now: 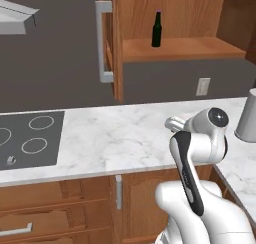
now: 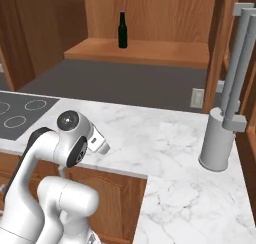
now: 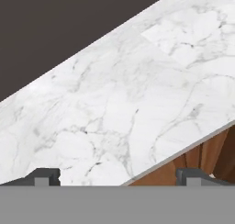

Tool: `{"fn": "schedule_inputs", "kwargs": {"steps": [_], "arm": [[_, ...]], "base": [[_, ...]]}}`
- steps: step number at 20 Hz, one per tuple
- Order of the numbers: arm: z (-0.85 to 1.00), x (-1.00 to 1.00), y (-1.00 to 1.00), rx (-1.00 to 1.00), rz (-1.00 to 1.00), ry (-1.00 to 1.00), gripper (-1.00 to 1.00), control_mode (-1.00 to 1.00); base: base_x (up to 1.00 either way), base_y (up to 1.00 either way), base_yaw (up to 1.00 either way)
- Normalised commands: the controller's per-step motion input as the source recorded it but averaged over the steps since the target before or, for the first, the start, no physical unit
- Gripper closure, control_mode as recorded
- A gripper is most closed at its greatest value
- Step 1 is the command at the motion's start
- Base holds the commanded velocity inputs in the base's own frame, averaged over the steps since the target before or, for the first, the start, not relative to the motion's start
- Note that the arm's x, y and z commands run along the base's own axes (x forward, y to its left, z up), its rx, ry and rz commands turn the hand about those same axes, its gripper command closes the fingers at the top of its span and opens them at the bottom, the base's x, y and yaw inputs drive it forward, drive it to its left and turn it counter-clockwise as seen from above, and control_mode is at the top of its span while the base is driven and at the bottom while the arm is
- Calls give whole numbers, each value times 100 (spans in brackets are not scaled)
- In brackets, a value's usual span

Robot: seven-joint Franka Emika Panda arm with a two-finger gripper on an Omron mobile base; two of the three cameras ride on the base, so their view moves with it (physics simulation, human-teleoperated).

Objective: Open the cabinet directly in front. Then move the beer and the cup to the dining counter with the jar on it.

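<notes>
Left base view: cabinet [image 1: 118, 43] open, door swung left with its grey handle [image 1: 103, 41] edge-on; beer [image 1: 157, 30] upright on the cabinet shelf [image 1: 190, 49], around the middle of its depth; marble surface [image 1: 110, 138] below the cabinet; cooktop [image 1: 30, 138] left of it.

Right base view: beer [image 2: 122, 30] upright on the shelf; grey cylinder [image 2: 218, 139] on the surface, right of the cabinet opening.

Hand view: claw [image 3: 118, 177] released, fingers [image 3: 43, 176] wide apart above the surface edge, grasping nothing.
</notes>
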Motion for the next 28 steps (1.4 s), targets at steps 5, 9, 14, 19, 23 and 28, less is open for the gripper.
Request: {"fn": "schedule_inputs", "kwargs": {"steps": [5,9,14,19,23,28], "arm": [[0,0,0,0,0,0,-100,100],[0,0,0,0,0,0,-100,100],[0,0,0,0,0,0,-100,100],[0,0,0,0,0,0,-100,100],[0,0,-8,0,0,-2,-100,-100],[11,0,-5,0,2,-7,-100,-100]], "base": [[23,-29,0],[40,-24,0],[44,-18,0],[-6,-17,0],[0,-6,0],[0,0,0]]}}
